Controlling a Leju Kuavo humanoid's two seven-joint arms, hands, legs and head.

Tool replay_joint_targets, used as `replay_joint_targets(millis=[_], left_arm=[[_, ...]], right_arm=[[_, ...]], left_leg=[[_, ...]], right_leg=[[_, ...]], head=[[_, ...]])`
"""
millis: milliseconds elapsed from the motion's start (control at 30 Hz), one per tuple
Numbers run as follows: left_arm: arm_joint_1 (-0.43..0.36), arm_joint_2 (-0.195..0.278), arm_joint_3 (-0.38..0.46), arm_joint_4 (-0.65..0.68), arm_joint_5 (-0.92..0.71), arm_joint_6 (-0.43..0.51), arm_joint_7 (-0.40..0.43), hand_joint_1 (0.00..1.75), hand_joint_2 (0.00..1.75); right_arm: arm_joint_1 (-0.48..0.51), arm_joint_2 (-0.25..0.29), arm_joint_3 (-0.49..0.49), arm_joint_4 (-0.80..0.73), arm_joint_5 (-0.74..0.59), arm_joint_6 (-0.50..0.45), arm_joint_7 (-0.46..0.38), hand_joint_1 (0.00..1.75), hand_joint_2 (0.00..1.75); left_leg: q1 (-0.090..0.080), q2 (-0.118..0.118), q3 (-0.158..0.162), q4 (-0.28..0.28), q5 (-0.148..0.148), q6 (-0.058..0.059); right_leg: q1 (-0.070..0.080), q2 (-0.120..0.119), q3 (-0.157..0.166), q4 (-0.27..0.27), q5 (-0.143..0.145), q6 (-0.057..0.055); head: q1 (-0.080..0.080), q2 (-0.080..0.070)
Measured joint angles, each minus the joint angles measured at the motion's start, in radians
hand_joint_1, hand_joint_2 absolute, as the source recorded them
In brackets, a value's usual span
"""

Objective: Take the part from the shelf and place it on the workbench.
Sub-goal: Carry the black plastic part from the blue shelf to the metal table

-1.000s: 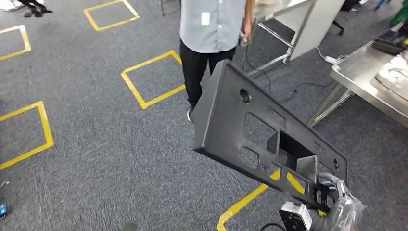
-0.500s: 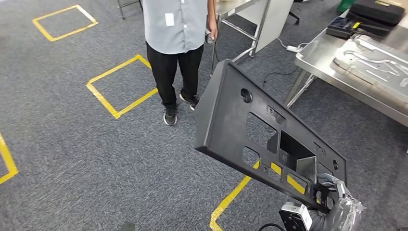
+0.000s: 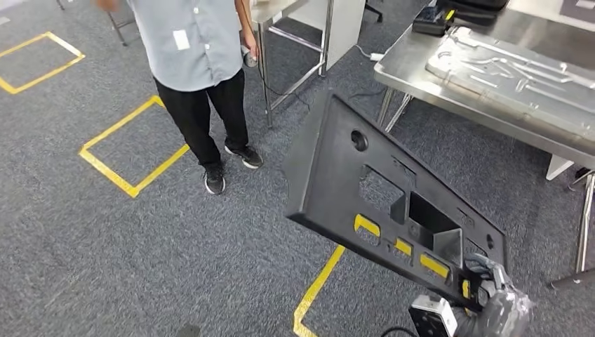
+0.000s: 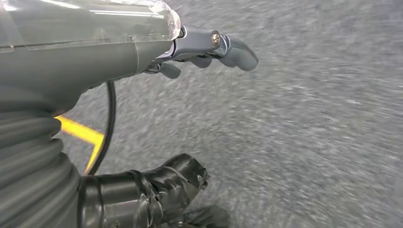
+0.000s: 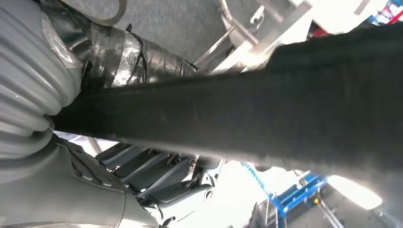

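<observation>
Workbench (image 3: 414, 70): steel top on thin legs, far right of the scene. A pressed metal panel (image 3: 519, 70) covers much of its near side, and a dark case (image 3: 431, 20) sits at its far left corner. We see a bare strip of steel beyond the panel, and we judge that strip the best place for the part.

Floor (image 3: 105, 253): grey carpet with yellow tape squares (image 3: 133, 151) and a yellow line (image 3: 319, 284) running beneath the part.

Person (image 3: 200, 63): standing far left, well apart from the part but near our path. We advise a wide berth while turning.

Part (image 3: 330, 175): long black plastic panel with several cut-outs, carried in the air at centre right, tilted, its far end high and near the bench's left legs, its near end low. It is not yet over the bench.

Right hand (image 3: 491, 288): near right, gripping the part's low near end, with fingers (image 5: 157, 164) along one face. Held at one end only, the part makes a long lever, so we would walk steadily, keep the grasp firm, and lift the far end above the bench edge before lowering.

Left hand (image 4: 209, 47): hanging over the carpet, holding nothing, with the thumb extended. We cannot tell how the other fingers lie. We judge it free to steady the part's far end if the part sways.
</observation>
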Motion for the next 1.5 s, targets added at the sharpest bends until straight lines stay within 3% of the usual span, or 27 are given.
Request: replay_joint_targets(millis=[33, 100, 133, 167, 233, 300, 333, 400, 433, 500, 567, 633, 667, 733, 800, 867, 933, 1000, 1067, 1133, 1167, 1200, 1233, 1300, 1367, 1433, 1500], left_arm=[[0.001, 0.000, 0.000, 0.000, 0.000, 0.000, 0.000, 0.00, 1.75], [0.004, 0.000, 0.000, 0.000, 0.000, 0.000, 0.000, 0.00, 1.75], [0.006, 0.000, 0.000, 0.000, 0.000, 0.000, 0.000, 0.00, 1.75], [0.007, 0.001, 0.000, 0.000, 0.000, 0.000, 0.000, 0.00, 1.75], [0.007, 0.001, 0.000, 0.000, 0.000, 0.000, 0.000, 0.00, 1.75], [0.006, 0.003, 0.001, 0.000, 0.000, -0.001, 0.000, 0.00, 1.75], [0.006, 0.004, 0.001, 0.000, 0.000, -0.001, -0.001, 0.00, 1.75], [0.004, 0.005, 0.001, 0.000, -0.001, -0.002, -0.002, 0.00, 1.75], [0.003, 0.004, 0.001, 0.000, -0.001, -0.003, -0.003, 0.00, 1.75], [0.003, 0.004, 0.001, 0.000, -0.002, -0.003, -0.003, 0.00, 1.75], [0.005, 0.004, 0.001, 0.000, -0.003, -0.003, -0.003, 0.00, 1.75], [0.008, 0.004, 0.002, 0.000, -0.004, -0.004, -0.003, 0.00, 1.75], [0.008, 0.004, 0.002, 0.000, -0.005, -0.004, -0.003, 0.00, 1.75], [0.007, 0.004, 0.002, 0.000, -0.005, -0.004, -0.003, 0.00, 1.75], [0.006, 0.003, 0.002, 0.000, -0.005, -0.004, -0.003, 0.00, 1.75], [0.004, 0.002, 0.002, 0.000, -0.005, -0.004, -0.004, 0.00, 1.75], [0.002, 0.001, 0.002, 0.000, -0.005, -0.005, -0.004, 0.00, 1.75], [0.002, 0.000, 0.001, 0.000, -0.005, -0.005, -0.005, 0.00, 1.75], [0.002, 0.000, 0.001, 0.000, -0.005, -0.005, -0.005, 0.00, 1.75], [0.005, 0.001, 0.001, 0.000, -0.005, -0.005, -0.005, 0.00, 1.75], [0.007, 0.001, 0.001, 0.000, -0.005, -0.005, -0.005, 0.00, 1.75], [0.008, 0.001, 0.001, 0.000, -0.004, -0.006, -0.005, 0.00, 1.75], [0.008, 0.001, 0.001, 0.000, -0.003, -0.006, -0.006, 0.00, 1.75], [0.008, 0.002, 0.002, 0.000, -0.001, -0.008, -0.010, 0.00, 1.75], [0.005, 0.004, 0.002, 0.000, 0.000, -0.010, -0.014, 0.00, 1.75], [0.002, 0.004, 0.002, 0.000, 0.000, -0.012, -0.018, 0.00, 1.75], [0.001, 0.003, 0.002, 0.000, 0.000, -0.014, -0.021, 0.00, 1.75]], right_arm=[[-0.001, 0.000, 0.000, -0.001, 0.000, 0.000, 0.000, 1.75, 1.75], [-0.002, 0.000, 0.000, -0.001, 0.000, 0.000, 0.000, 1.75, 1.75], [-0.001, 0.001, 0.000, 0.000, 0.000, 0.000, 0.000, 1.75, 1.75], [-0.001, 0.001, 0.000, 0.000, 0.000, 0.000, 0.000, 1.75, 1.75], [0.000, 0.001, 0.000, 0.000, 0.000, 0.000, 0.000, 1.75, 1.75], [-0.001, 0.001, 0.000, 0.000, 0.000, 0.000, 0.000, 1.75, 1.75], [-0.001, 0.001, 0.000, 0.000, 0.000, 0.000, 0.000, 1.75, 1.75], [0.002, 0.000, 0.000, -0.001, 0.000, 0.000, 0.000, 1.75, 1.75], [0.004, 0.000, 0.000, -0.001, 0.000, 0.000, 0.000, 1.75, 1.75], [0.006, 0.000, 0.000, -0.001, 0.000, 0.000, 0.000, 1.75, 1.75], [0.003, 0.000, 0.000, 0.000, 0.001, 0.000, 0.001, 1.75, 1.75], [0.002, 0.000, 0.000, 0.000, 0.002, 0.000, 0.002, 1.75, 1.75], [0.002, 0.000, 0.000, 0.001, 0.002, 0.000, 0.003, 1.75, 1.75], [0.003, 0.000, 0.000, 0.002, 0.002, 0.000, 0.003, 1.75, 1.75], [0.001, 0.000, 0.000, 0.002, 0.002, 0.000, 0.003, 1.75, 1.75], [0.000, 0.000, 0.000, 0.002, 0.002, 0.000, 0.003, 1.75, 1.75], [0.002, 0.000, 0.000, 0.002, 0.002, 0.000, 0.003, 1.75, 1.75], [0.002, -0.001, 0.000, 0.002, 0.002, 0.000, 0.003, 1.75, 1.75], [0.000, -0.001, 0.000, 0.002, 0.002, 0.000, 0.003, 1.75, 1.75], [-0.001, -0.001, 0.000, 0.003, 0.002, 0.000, 0.003, 1.75, 1.75], [0.000, -0.001, 0.000, 0.003, 0.002, 0.000, 0.003, 1.75, 1.75], [0.000, -0.001, 0.000, 0.003, 0.002, 0.000, 0.003, 1.75, 1.75], [0.000, -0.001, 0.000, 0.004, 0.002, 0.000, 0.004, 1.75, 1.75], [-0.001, -0.001, 0.000, 0.004, 0.002, 0.000, 0.006, 1.75, 1.75], [-0.002, -0.002, 0.000, 0.004, 0.002, 0.000, 0.007, 1.75, 1.75], [-0.001, -0.002, 0.000, 0.004, 0.002, 0.000, 0.009, 1.75, 1.75], [0.000, -0.004, 0.000, 0.004, 0.003, 0.000, 0.010, 1.75, 1.75]], left_leg=[[0.002, -0.026, -0.027, 0.059, -0.029, 0.000], [0.002, -0.048, -0.099, 0.191, -0.079, -0.001], [0.002, -0.052, -0.123, 0.226, -0.079, -0.001], [0.002, -0.053, -0.132, 0.228, -0.061, 0.000], [0.003, -0.071, -0.099, 0.123, 0.021, 0.004], [0.005, -0.112, -0.055, 0.005, 0.072, 0.009], [0.005, -0.126, -0.044, -0.024, 0.078, 0.012], [0.001, -0.120, -0.039, -0.033, 0.077, 0.019], [0.002, -0.109, -0.036, -0.037, 0.079, 0.025], [0.005, -0.086, -0.031, -0.046, 0.084, 0.036], [0.005, -0.062, -0.029, -0.048, 0.084, 0.041], [0.004, -0.036, -0.027, -0.048, 0.079, 0.043], [0.003, -0.023, -0.024, -0.048, 0.076, 0.042], [0.003, 0.002, -0.014, -0.048, 0.068, 0.040], [0.000, 0.021, -0.002, -0.049, 0.059, 0.034], [-0.003, 0.039, 0.005, -0.051, 0.053, 0.025], [-0.005, 0.055, 0.014, -0.056, 0.047, 0.016], [-0.005, 0.027, 0.011, -0.030, 0.023, 0.008], [-0.003, -0.028, -0.033, 0.072, -0.032, 0.005], [-0.002, -0.050, -0.098, 0.192, -0.072, 0.003], [-0.002, -0.053, -0.116, 0.215, -0.066, 0.002], [-0.002, -0.055, -0.118, 0.201, -0.040, 0.002], [-0.002, -0.061, -0.102, 0.150, 0.002, 0.004], [0.000, -0.098, -0.058, 0.028, 0.065, 0.009], [-0.001, -0.127, -0.039, -0.027, 0.077, 0.014], [-0.003, -0.116, -0.035, -0.034, 0.078, 0.023], [0.001, -0.093, -0.028, -0.046, 0.085, 0.036]], right_leg=[[-0.001, 0.009, 0.002, -0.002, 0.000, -0.005], [0.000, 0.033, 0.002, 0.000, -0.001, -0.010], [0.001, 0.047, 0.003, 0.001, -0.002, -0.011], [0.001, 0.061, 0.003, 0.003, -0.004, -0.010], [0.000, 0.090, 0.005, 0.010, -0.009, -0.005], [0.002, 0.114, 0.002, 0.020, -0.015, 0.005], [0.002, 0.123, -0.001, 0.023, -0.016, 0.011], [-0.002, 0.142, -0.006, 0.022, -0.015, 0.024], [-0.004, 0.139, -0.007, 0.023, -0.015, 0.030], [-0.002, 0.094, -0.025, 0.061, -0.039, 0.039], [-0.001, 0.038, -0.080, 0.174, -0.097, 0.048], [-0.003, 0.023, -0.137, 0.282, -0.135, 0.052], [-0.004, 0.020, -0.144, 0.293, -0.127, 0.053], [-0.001, 0.005, -0.098, 0.199, -0.063, 0.045], [0.011, -0.040, -0.030, 0.068, -0.012, 0.029], [0.023, -0.061, -0.009, 0.021, -0.007, 0.016], [0.020, -0.037, -0.008, 0.013, -0.003, 0.009], [0.011, -0.014, 0.001, -0.002, 0.002, -0.001], [0.007, 0.009, 0.007, -0.009, 0.005, -0.008], [0.008, 0.036, 0.008, -0.007, 0.004, -0.012], [0.008, 0.052, 0.008, -0.005, 0.003, -0.012], [0.008, 0.068, 0.008, -0.001, 0.001, -0.011], [0.008, 0.083, 0.009, 0.004, -0.002, -0.009], [0.008, 0.109, 0.006, 0.018, -0.010, -0.002], [0.006, 0.129, -0.002, 0.026, -0.013, 0.010], [0.002, 0.147, -0.007, 0.024, -0.010, 0.024], [0.003, 0.117, -0.017, 0.041, -0.022, 0.035]], head=[[0.000, 0.000], [-0.001, 0.000], [-0.001, 0.000], [-0.001, 0.000], [-0.001, 0.000], [0.000, 0.000], [0.000, 0.000], [0.000, 0.000], [0.000, 0.000], [0.002, 0.000], [0.004, 0.000], [0.004, 0.000], [0.003, 0.000], [0.003, 0.000], [0.004, 0.000], [0.003, 0.000], [0.003, 0.000], [0.002, 0.000], [0.001, 0.000], [0.000, 0.000], [0.000, 0.000], [0.000, 0.000], [0.000, 0.000], [0.000, 0.000], [0.000, 0.000], [0.000, 0.000], [0.001, 0.000]])
